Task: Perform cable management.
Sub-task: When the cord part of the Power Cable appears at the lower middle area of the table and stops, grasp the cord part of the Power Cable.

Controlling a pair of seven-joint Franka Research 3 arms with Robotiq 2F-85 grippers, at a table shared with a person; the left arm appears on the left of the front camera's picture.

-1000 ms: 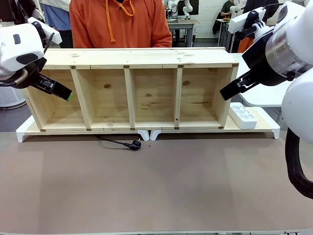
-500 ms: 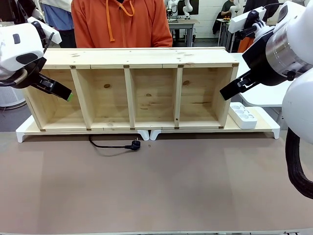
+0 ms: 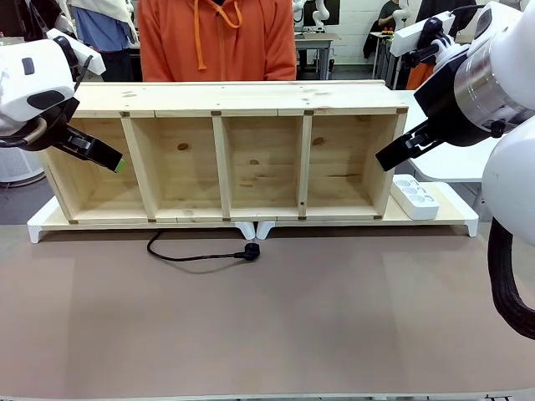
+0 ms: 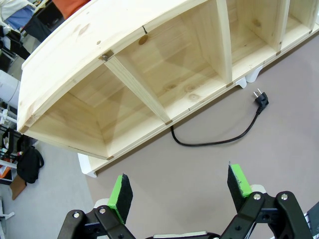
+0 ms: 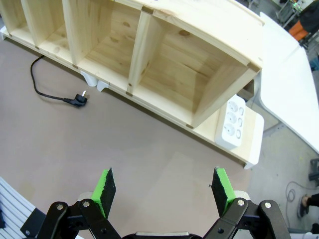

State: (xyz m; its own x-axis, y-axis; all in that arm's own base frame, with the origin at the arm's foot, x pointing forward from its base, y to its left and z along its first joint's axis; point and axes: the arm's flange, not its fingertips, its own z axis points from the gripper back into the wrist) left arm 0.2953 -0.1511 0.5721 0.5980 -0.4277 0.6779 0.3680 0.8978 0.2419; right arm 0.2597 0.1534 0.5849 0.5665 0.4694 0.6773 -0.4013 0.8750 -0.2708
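Cable (image 3: 196,259) looked light and floppy, best grabbed by its stiff plug (image 3: 251,251); left gripper (image 4: 177,185) and right gripper (image 5: 163,185) both gaped empty.

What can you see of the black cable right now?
The cable is a thin black cord lying slack on the brown table. It emerges from under the wooden shelf near its leftmost divider, bends in an open curve, then runs right to a chunky black plug with metal pins. Its other end is hidden. Neither the left gripper nor the right gripper touches it.
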